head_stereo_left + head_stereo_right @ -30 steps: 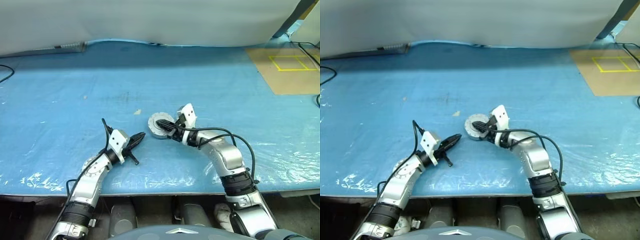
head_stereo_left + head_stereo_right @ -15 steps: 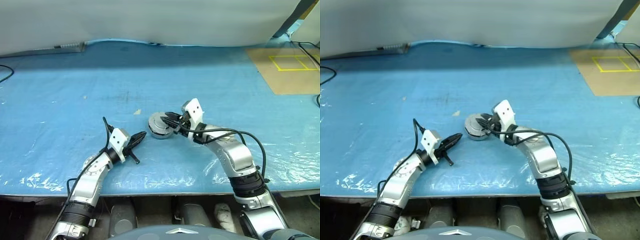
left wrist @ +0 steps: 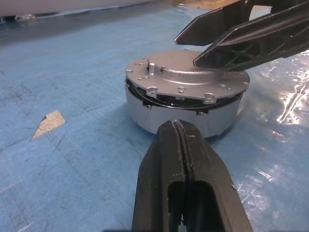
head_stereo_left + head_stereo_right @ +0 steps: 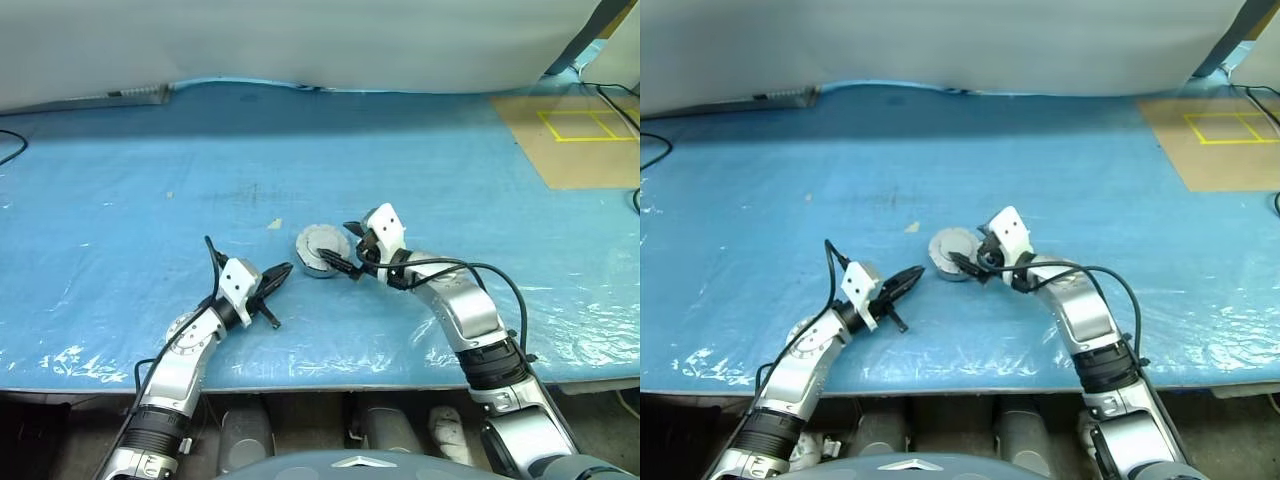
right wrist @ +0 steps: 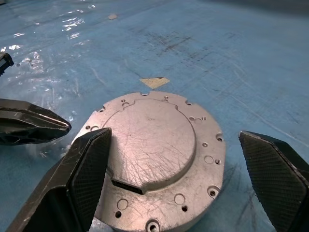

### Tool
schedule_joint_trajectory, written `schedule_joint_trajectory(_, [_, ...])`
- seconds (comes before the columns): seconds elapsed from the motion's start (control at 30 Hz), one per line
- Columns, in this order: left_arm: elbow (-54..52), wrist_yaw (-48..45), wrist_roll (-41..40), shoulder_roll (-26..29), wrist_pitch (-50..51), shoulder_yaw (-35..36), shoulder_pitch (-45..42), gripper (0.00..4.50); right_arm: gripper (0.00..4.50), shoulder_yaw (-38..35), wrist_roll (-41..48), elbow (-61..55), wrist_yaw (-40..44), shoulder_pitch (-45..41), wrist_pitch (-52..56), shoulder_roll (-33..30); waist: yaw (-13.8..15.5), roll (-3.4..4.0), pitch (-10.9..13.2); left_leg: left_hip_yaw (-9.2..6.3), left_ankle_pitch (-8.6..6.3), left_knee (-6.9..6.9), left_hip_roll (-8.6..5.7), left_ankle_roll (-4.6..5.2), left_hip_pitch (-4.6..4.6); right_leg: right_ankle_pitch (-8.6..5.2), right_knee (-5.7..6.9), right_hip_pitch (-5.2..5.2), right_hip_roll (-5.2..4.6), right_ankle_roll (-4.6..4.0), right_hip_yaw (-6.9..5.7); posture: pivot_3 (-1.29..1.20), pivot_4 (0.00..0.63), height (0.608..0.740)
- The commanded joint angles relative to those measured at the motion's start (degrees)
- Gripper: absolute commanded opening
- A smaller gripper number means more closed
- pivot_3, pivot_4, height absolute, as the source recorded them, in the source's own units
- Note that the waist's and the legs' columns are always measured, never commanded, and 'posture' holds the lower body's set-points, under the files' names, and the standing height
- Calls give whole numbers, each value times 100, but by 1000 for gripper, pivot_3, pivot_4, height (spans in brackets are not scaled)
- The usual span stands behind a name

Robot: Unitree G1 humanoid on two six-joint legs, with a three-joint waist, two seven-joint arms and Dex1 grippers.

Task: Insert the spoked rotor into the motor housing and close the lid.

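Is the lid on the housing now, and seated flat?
On, but not flat: the lid covers the motor housing slightly tilted, with a dark gap under one edge.

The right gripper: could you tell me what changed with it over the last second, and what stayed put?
The right gripper was shut on the lid atop the motor housing; it has let go, its fingers now spread on either side. The left gripper stayed shut in place, and the lidded housing rests on the blue table as before.
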Motion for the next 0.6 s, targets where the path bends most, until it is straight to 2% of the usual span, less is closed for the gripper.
schedule_joint_trajectory(0.03, [-69, 96, -45, -85, -299, 51, 36, 0, 4474, 87, -45, -2, 3, -114, -176, 106, 0, 0, 0, 0, 0, 0, 0, 0, 0, 0, 0, 0, 0, 0, 0, 0, 150, 740])
schedule_joint_trajectory(0.4, [139, 115, -82, -224, -529, 69, 92, 0, 4474, 220, -102, 39, 4, -59, -181, 205, 0, 0, 0, 0, 0, 1, 0, 0, 1, 0, 1, 0, 0, 0, 0, 0, 150, 740])
schedule_joint_trajectory(0.5, [228, 99, -66, -234, -605, 66, 89, 0, 3843, 216, -203, 154, -85, -110, -231, 204, 0, 0, 0, 0, 0, 1, 0, 0, 1, 0, 1, 0, 0, 0, 0, 0, 150, 740])
schedule_joint_trajectory(0.6, [302, 84, -58, -233, -677, 59, 93, 0, 2965, 228, -284, 175, -127, -128, -315, 209, 0, 0, 0, 0, 0, 1, 0, 0, 2, 0, 3, 0, 0, 0, 1, 0, 150, 740])
